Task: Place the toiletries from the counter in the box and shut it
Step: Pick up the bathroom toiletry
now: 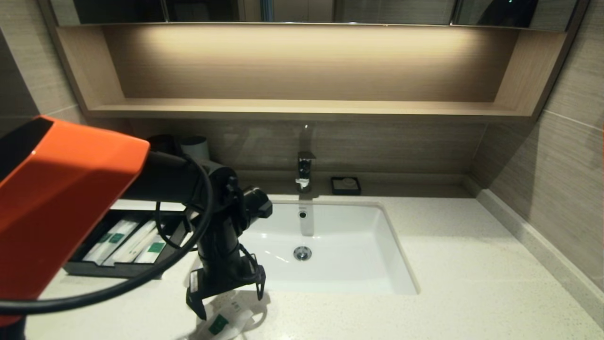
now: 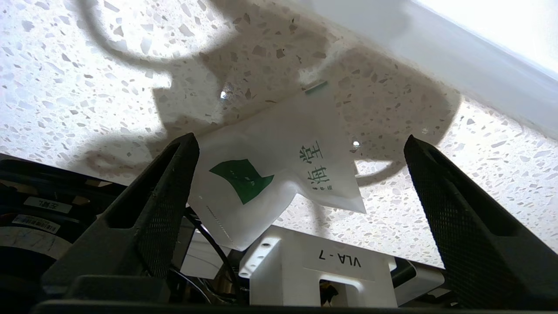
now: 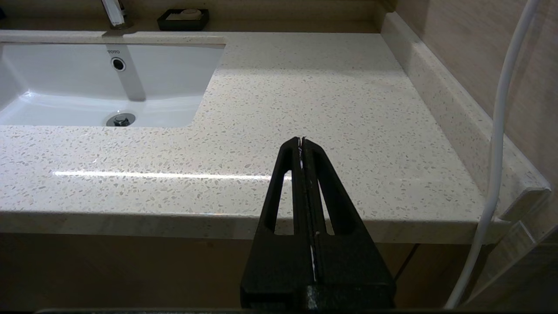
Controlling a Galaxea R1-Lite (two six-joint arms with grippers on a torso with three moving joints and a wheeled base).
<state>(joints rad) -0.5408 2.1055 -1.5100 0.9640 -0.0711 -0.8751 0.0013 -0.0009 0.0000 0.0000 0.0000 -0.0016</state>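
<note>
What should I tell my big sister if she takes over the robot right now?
Left gripper: open, hanging over the last sachet on the counter, in front of the sink.
Right gripper: shut, empty, parked at the counter's front edge.
Done: sachets already lie in the open drawer of the box.
Left: pick up this sachet, drop it into the drawer, push the drawer shut.

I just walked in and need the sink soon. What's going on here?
The robot is packing toiletries. Its left gripper, jaws wide open, hangs over a short frosted-white plastic sachet with a green label lying on the cream speckled stone counter. Other long slim sachets already lie in the open drawer of the low black box. The right gripper is shut, parked off the counter's front edge.
</note>
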